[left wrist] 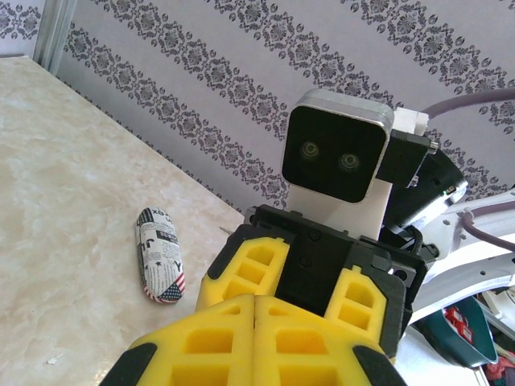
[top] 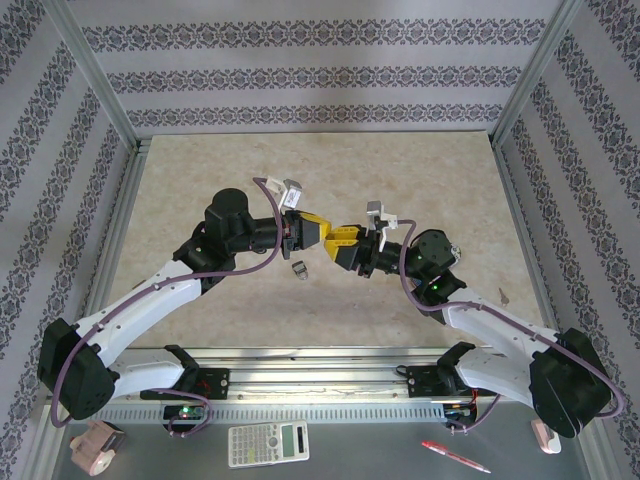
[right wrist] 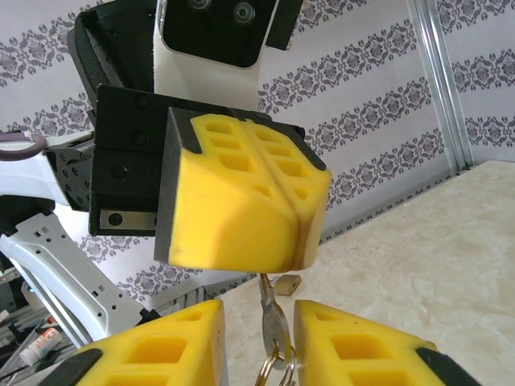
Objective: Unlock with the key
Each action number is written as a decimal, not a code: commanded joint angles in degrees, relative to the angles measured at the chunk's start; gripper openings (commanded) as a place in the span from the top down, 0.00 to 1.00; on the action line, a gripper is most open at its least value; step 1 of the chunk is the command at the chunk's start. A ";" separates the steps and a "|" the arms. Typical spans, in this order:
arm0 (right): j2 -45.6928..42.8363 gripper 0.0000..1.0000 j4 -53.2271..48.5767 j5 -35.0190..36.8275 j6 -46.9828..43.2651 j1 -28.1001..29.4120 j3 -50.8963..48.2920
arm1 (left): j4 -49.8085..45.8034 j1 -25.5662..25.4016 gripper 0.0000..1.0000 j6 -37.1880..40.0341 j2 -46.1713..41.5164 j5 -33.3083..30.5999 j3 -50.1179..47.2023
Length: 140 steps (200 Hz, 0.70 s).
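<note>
Over the middle of the table my left gripper (top: 320, 237) and right gripper (top: 346, 246) meet tip to tip. In the right wrist view the left gripper (right wrist: 296, 235) is shut on the blade of a silver key (right wrist: 273, 326), which hangs down from its yellow pads with a brass ring (right wrist: 272, 371) below. My right gripper (right wrist: 257, 314) is open, its fingers on either side of the key's head. A small brass padlock (right wrist: 287, 283) lies on the table below, also seen in the top view (top: 298, 268). The left gripper (left wrist: 256, 314) shows its pads pressed together.
A patterned oval case (left wrist: 159, 255) lies on the table near the right wall. A calculator (top: 267, 443), a tape roll (top: 95, 446) and a red pen (top: 455, 456) lie in front of the arm bases. Metal frame posts stand at the table's corners.
</note>
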 commanded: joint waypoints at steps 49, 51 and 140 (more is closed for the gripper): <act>0.02 0.84 2.56 -1.55 0.31 -0.97 1.57 | 1.66 0.40 1.00 0.31 0.73 2.21 0.21; 0.05 0.84 2.62 -1.62 0.38 -1.00 1.57 | 1.71 0.40 1.00 0.28 0.76 2.22 0.19; -0.68 1.00 1.02 -2.64 0.04 -0.96 2.06 | 1.72 0.86 0.76 0.20 0.20 -1.55 -0.82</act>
